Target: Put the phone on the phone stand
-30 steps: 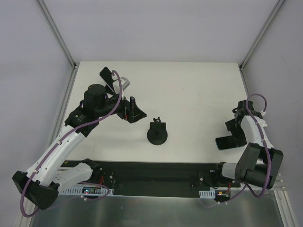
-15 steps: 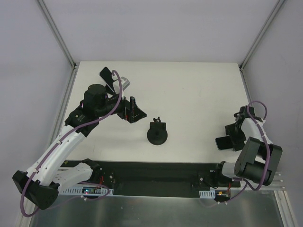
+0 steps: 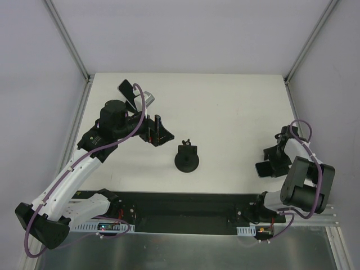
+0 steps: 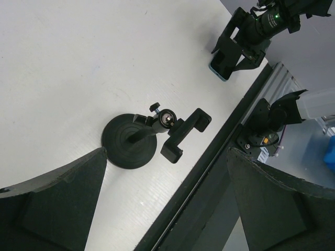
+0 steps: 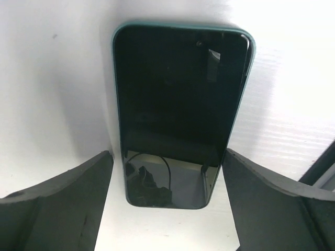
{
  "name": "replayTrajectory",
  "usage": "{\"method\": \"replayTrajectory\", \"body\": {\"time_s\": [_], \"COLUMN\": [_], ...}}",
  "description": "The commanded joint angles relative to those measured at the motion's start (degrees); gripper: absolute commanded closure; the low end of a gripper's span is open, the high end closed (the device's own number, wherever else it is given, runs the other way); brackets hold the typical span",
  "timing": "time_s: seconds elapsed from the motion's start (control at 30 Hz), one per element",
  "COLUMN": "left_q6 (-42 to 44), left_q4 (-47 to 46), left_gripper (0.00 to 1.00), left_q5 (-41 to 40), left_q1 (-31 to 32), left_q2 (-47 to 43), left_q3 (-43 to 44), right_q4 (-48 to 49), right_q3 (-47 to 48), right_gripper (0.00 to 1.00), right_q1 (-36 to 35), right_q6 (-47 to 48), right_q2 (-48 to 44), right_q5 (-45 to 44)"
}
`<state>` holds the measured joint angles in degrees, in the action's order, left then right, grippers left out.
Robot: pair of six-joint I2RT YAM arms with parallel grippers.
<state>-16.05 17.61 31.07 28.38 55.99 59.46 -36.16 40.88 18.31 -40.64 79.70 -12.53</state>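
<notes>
The phone, a black slab with a dark green edge, lies flat on the white table at the right. My right gripper is open, one finger on each side of the phone's near end, not closed on it; it shows in the top view. The phone stand stands at the table's middle front, with a round disc base and a clamp on top. My left gripper is open and empty, up and left of the stand.
A black mount with a grey camera sits on the left arm's wrist. The black rail runs along the table's front edge. The table's right edge lies close to the right arm.
My right gripper has come nearer to the front edge and slightly left, settling over the phone. The left arm, the stand and the phone have not moved.
</notes>
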Motion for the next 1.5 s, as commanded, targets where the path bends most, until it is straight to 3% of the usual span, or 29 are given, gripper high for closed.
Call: {"method": "replayTrajectory", "body": {"time_s": [0.0,0.1,0.23,0.37,0.77,0.97,1.23,1.47], "left_q6": [-0.6,-0.6,-0.6,-0.7,-0.8,-0.8,-0.7,-0.6], "left_q4": [-2.3,-2.3,-2.3,-2.3,-2.3,-2.4,-2.3,-2.3], "left_gripper": [0.04,0.05,0.05,0.04,0.04,0.04,0.04,0.05], "left_q5": [1.1,1.4,1.3,1.4,1.6,1.2,1.4,1.2], "left_q1": [-0.8,-0.9,-1.0,-1.1,-1.0,-1.0,-1.0,-1.1], "left_q2": [0.0,-0.1,-0.2,0.0,0.1,0.0,0.3,0.5], "left_q3": [0.0,0.0,0.0,0.0,0.0,-0.1,-0.2,-0.1], "right_q4": [3.1,4.6,4.3,4.4,9.3,14.3,31.1,42.7], "right_q3": [0.2,0.8,3.0,4.9,3.0,-0.1,-8.1,-11.4], "right_gripper": [0.17,0.36,0.41,0.61,0.99,0.99,1.0,1.0], "right_q1": [-4.1,-6.8,-10.6,-11.9,-11.7,-11.8,-13.8,-18.2], "right_q6": [-0.1,-0.7,0.0,2.1,7.9,12.0,25.0,33.0], "right_q2": [2.9,3.2,4.8,6.8,5.1,0.1,-15.8,-19.8], "right_q5": [4.7,6.1,5.6,6.7,10.2,11.9,17.5,19.4]}}
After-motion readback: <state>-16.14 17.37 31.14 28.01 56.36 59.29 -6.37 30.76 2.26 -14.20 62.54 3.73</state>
